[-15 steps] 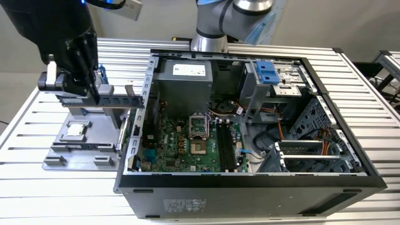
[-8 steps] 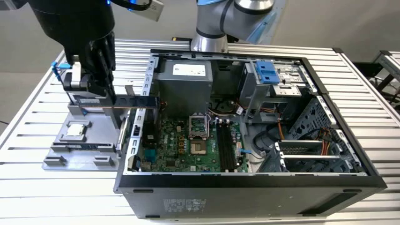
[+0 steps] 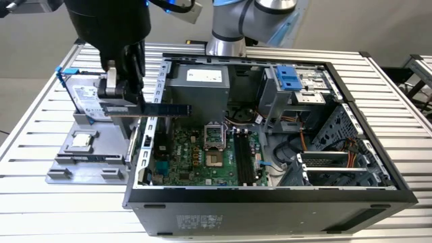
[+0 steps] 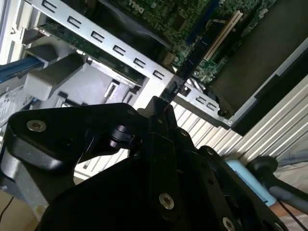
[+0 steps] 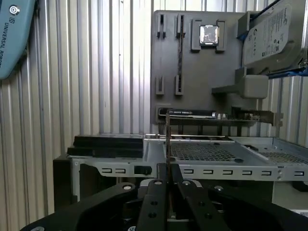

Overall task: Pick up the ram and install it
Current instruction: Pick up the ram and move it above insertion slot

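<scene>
The ram [image 3: 172, 109] is clamped in the claw [image 3: 129, 104], fingers narrow on one end. It is held level and off the grey parts tray [image 3: 88, 163], w/ its free end over the wall of the open PC case [image 3: 270, 202] at the exterior view's left. The motherboard slots [image 3: 243, 157] are seen lower, well apart. Tray & case are carried by the slatted bench [image 3: 34, 101].

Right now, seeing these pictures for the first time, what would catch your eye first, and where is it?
The black pincer holds the ram level over the open computer case's edge, at the exterior view's left. Below it lies the green motherboard inside the case. Beside the case, a grey holder carries a small square chip and a hard drive.
</scene>
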Controlling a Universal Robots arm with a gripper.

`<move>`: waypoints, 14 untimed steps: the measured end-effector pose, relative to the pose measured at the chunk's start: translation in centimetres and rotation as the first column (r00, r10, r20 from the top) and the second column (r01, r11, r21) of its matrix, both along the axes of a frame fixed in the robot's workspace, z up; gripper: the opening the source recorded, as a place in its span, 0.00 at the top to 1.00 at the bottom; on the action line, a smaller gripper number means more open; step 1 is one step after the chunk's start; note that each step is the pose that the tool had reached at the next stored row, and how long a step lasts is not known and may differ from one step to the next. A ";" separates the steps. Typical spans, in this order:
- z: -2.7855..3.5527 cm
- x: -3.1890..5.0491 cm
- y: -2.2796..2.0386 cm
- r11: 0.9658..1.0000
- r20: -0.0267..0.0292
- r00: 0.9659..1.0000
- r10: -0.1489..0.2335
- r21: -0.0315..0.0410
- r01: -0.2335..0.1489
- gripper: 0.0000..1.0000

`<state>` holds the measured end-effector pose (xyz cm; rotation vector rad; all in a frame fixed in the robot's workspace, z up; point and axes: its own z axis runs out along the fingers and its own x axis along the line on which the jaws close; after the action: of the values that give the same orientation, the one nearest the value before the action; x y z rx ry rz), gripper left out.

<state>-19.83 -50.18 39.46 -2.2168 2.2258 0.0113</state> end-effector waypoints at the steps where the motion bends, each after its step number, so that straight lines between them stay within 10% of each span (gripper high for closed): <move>1: 0.00 0.37 0.00 1.000 0.000 1.000 0.000 0.000 0.000 1.00; 14: 0.00 4.56 0.00 1.000 0.000 1.000 0.000 0.000 0.000 1.00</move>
<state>-15.26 -50.18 39.46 -2.2169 2.2258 0.0113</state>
